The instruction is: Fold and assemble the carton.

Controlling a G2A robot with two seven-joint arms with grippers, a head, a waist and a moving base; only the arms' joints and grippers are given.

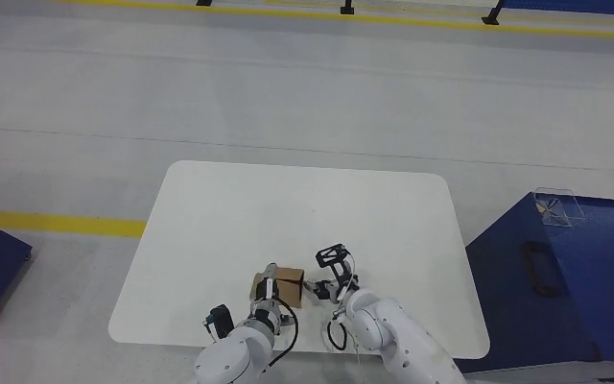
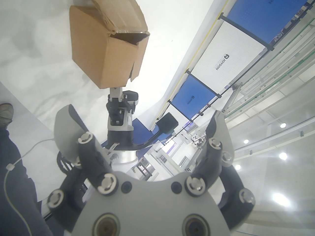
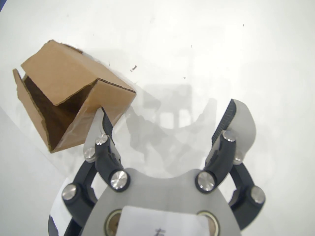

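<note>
The carton lies near the front edge of the counter, 1 end unclosed, under the open, empty left end effector and beside the open right end effector, 1 finger seemingly touching its corner, probably bracing it for folding.

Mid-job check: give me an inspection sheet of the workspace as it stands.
Surface: white table.
Job's things: carton on the robot's side of the table, one end open, flaps not closed.
Clutter: a few dark specks on the table.
End effectors: left end effector open, off the carton; right end effector open, one finger at the carton's corner.
Cables: black cable looped at an arm's wrist.
Surroundings: blue cabinet beside the table; yellow floor line.
</note>
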